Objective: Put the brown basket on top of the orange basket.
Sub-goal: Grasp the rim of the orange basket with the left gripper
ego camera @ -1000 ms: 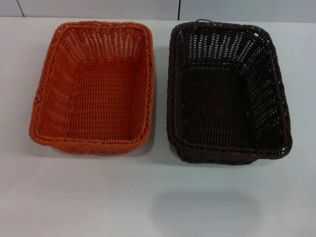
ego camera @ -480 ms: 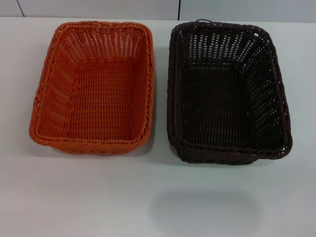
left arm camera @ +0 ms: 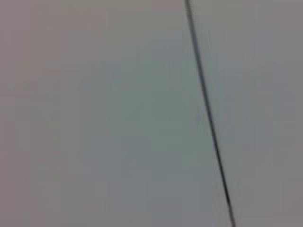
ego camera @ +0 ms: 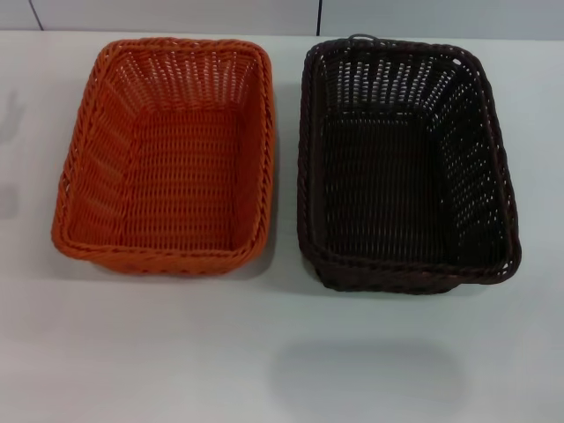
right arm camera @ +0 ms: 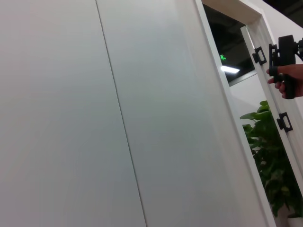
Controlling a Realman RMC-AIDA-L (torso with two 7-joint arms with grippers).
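Note:
In the head view the orange basket sits on the white table at the left, open side up and with nothing in it. Right beside it, a narrow gap apart, stands the brown basket, also upright and holding nothing. Neither gripper appears in the head view. The left wrist view shows only a pale wall panel with a dark seam. The right wrist view shows wall panels and a doorway, with a person's hand holding a dark device at the upper right.
The white table has bare surface in front of both baskets, with a faint shadow at the front middle. A wall with a dark seam runs behind the table. A green plant stands by the doorway in the right wrist view.
A faint shadow has appeared at the table's left edge. The baskets have not moved.

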